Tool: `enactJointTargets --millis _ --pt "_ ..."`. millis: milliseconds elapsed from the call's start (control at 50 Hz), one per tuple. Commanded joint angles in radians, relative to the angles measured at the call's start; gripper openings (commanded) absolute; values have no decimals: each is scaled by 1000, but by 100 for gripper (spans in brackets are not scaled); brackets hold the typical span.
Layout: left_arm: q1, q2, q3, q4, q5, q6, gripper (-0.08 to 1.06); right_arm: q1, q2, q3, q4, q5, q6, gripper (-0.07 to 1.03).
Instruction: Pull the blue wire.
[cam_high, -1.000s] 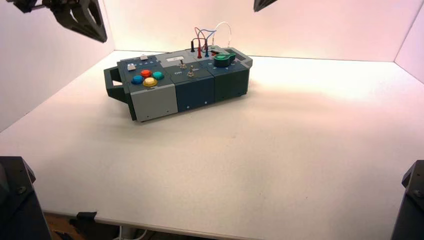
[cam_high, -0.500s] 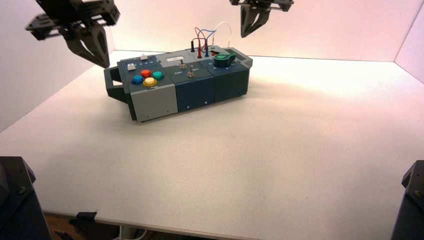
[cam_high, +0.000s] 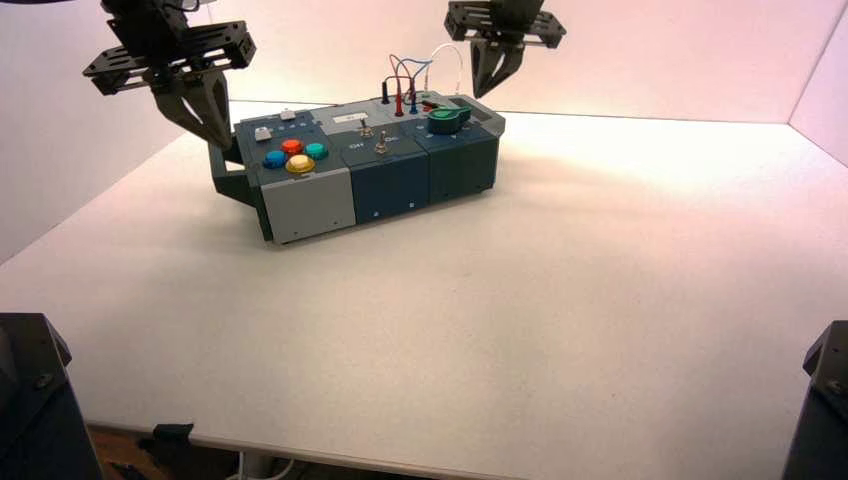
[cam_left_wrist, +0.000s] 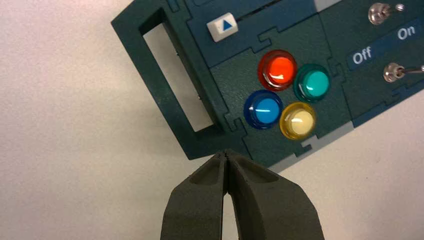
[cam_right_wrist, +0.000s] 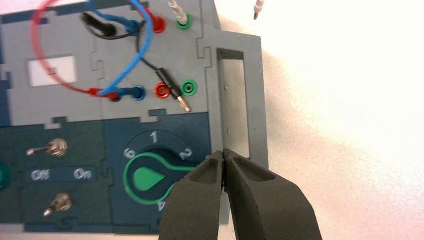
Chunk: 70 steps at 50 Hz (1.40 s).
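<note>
In the high view, your left gripper (cam_high: 222, 145) hangs by the box's left handle, your right gripper (cam_high: 478, 94) above its right end. The blue wire (cam_high: 414, 64) arches over the rear right section, unpulled.

In the left wrist view, your left gripper is closed, empty.

In the right wrist view, your right gripper is closed, empty; both blue plugs (cam_right_wrist: 136, 93) sit in their sockets, so gripping and pulling remain.

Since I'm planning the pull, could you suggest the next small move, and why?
Probably lower the right tool into the box's right handle: it hangs shut near the knob and the handle, while the wire arches over the grey panel, both ends plugged in.
</note>
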Motion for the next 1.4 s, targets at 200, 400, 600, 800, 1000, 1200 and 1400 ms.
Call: enactJointTargets --millis 200,400,600,800,1000,1200,1400 --pt "57 60 -52 2 -3 20 -3 -11 35 -91 -2 21 -2 -2" --pt "57 118 -84 0 5 26 -3 -11 74 -132 -5 46 -2 -2" --pt "55 152 -118 2 14 31 -3 -14 95 -158 -8 54 0 -2" --pt "54 164 -150 0 35 35 -3 -20 117 -189 -37 86 11 -2" --pt "44 192 -173 -6 40 38 -3 -21 129 -199 -44 117 11 -2" --pt "21 252 -201 -9 58 44 -3 -21 127 -192 -60 163 12 -2" --pt "-21 299 -252 -14 75 49 -3 -21 118 -199 -103 247 12 -2"
